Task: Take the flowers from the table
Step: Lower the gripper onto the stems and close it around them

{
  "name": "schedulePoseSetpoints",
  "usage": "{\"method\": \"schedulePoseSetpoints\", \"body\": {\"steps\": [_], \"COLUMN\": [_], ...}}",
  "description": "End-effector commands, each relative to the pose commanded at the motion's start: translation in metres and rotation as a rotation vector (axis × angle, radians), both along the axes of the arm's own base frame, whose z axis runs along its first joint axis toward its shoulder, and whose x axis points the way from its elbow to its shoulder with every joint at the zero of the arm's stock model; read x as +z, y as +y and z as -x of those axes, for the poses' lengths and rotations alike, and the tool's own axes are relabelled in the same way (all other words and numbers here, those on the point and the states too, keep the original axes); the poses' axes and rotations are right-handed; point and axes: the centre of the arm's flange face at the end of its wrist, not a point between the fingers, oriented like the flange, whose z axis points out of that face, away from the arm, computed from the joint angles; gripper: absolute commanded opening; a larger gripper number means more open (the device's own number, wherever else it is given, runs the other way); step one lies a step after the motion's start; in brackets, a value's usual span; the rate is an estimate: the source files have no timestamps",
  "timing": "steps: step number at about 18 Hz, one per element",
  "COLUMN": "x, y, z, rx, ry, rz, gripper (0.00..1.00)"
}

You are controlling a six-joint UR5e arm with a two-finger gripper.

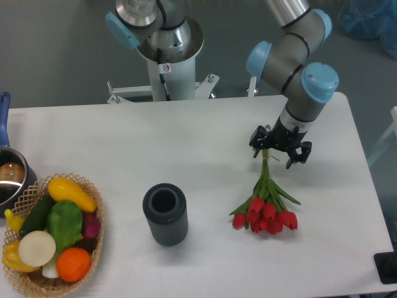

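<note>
**Claw moving down over the stem end of the tulips**

So the flowers (265, 208) are lying flat on the table (205, 143), right-hand half, red heads pointing toward the near edge and the green stems running up and away. The gripper (273, 155) is coming down above the far tip of the stems, with its two fingers (290, 161) spread apart, one on each side of the stem line. Nothing is clamped in it, and I can't tell from this angle whether the fingers touch the table.

Room-wise: there's bare white tabletop all round the bunch, and the right edge is well apart from the blooms. A dark ribbed cup (165, 213) stands upright to the left of the flower heads, with a gap between. The basket of vegetables (53, 233) is way over at the left corner, next to a pot (10, 177) at the edge.
</note>
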Motion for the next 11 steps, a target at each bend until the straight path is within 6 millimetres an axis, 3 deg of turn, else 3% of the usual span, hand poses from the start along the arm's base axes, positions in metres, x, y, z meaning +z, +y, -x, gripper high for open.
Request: {"method": "schedulePoseSetpoints", "body": {"steps": [5, 8, 11], "x": [-0.0064, -0.0064, -0.0080], "y": [-0.0008, -0.0008, -0.0007], "z": [-0.0021, -0.0021, -0.0019], "rx": [-0.002, -0.002, -0.002], "ry": [-0.011, -0.011, -0.012], "rz": [0.005, 0.005, 0.005], "gripper": [1.00, 0.83, 0.73]}}
